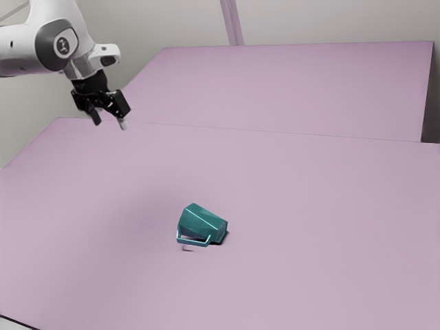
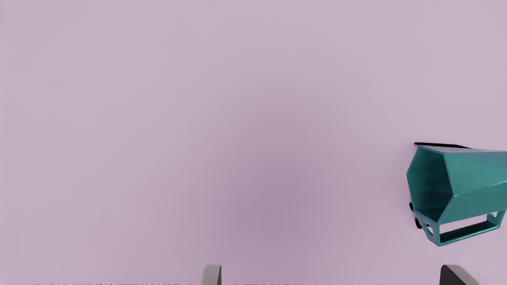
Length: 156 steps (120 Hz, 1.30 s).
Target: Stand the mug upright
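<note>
High above the table, at the upper left of the exterior view, my gripper [image 1: 110,124] hangs with nothing in its grasp. A teal faceted mug [image 1: 201,223] lies on its side on the table, well below the hand and toward the exterior view's right. Its mouth faces the exterior view's left and its handle is on the side nearer that camera. In the wrist view the gripper [image 2: 330,275] has its fingers wide apart. The same view has the mug [image 2: 475,178] with its hollow mouth visible, its base cut off by the picture's edge.
The pink tabletop [image 1: 309,206] extends widely around the mug. Behind it stands a raised pink surface [image 1: 295,89], with a pink post [image 1: 232,20] against the pale wall farther back.
</note>
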Available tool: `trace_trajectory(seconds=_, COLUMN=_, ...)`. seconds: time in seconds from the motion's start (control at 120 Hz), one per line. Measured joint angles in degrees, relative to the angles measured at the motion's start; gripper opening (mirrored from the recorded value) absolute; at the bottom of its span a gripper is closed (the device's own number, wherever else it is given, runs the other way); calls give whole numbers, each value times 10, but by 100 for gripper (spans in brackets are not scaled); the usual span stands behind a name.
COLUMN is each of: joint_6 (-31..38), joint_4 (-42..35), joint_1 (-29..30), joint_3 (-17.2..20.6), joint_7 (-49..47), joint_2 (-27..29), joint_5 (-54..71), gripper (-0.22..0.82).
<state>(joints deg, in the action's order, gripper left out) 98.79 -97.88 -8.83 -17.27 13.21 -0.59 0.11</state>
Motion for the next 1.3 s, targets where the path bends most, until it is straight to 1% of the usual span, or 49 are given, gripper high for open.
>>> trace_trajectory(seconds=0.158, joint_6=16, joint_4=-43, joint_1=12, joint_3=-7, joint_7=8, joint_2=26, joint_5=-1, gripper=60)
trace_trajectory(seconds=0.292, joint_6=68, joint_4=-115, joint_1=1, joint_3=-19, joint_7=5, joint_2=57, joint_5=-22, gripper=60)
trace_trajectory(seconds=0.333, joint_6=92, joint_4=-145, joint_1=-12, joint_3=-34, joint_7=4, joint_2=69, joint_5=-34, gripper=60)
trace_trajectory(seconds=0.383, joint_6=127, joint_4=-183, joint_1=-13, joint_3=-50, joint_7=8, joint_2=84, joint_5=-61, gripper=60)
trace_trajectory(seconds=0.433, joint_6=160, joint_4=-209, joint_1=-14, joint_3=-64, joint_7=21, joint_2=90, joint_5=-103, gripper=60)
trace_trajectory(seconds=0.475, joint_6=188, joint_4=-231, joint_1=-30, joint_3=-83, joint_7=39, joint_2=93, joint_5=-146, gripper=60)
trace_trajectory(seconds=0.517, joint_6=215, joint_4=-254, joint_1=-47, joint_3=-102, joint_7=62, joint_2=95, joint_5=-194, gripper=60)
trace_trajectory(seconds=0.575, joint_6=246, joint_4=-280, joint_1=-58, joint_3=-113, joint_7=104, joint_2=95, joint_5=-269, gripper=60)
trace_trajectory(seconds=0.708, joint_6=292, joint_4=-317, joint_1=-63, joint_3=-119, joint_7=226, joint_2=69, joint_5=-442, gripper=60)
trace_trajectory(seconds=0.817, joint_6=312, joint_4=-353, joint_1=-65, joint_3=-119, joint_7=325, joint_2=66, joint_5=-536, gripper=60)
trace_trajectory(seconds=1.033, joint_6=332, joint_4=-398, joint_1=-103, joint_3=-119, joint_7=492, joint_2=64, joint_5=-610, gripper=60)
trace_trajectory(seconds=1.133, joint_6=340, joint_4=-404, joint_1=-129, joint_3=-118, joint_7=554, joint_2=52, joint_5=-631, gripper=60)
trace_trajectory(seconds=1.3, joint_6=355, joint_4=-431, joint_1=-138, joint_3=-99, joint_7=637, joint_2=46, joint_5=-653, gripper=60)
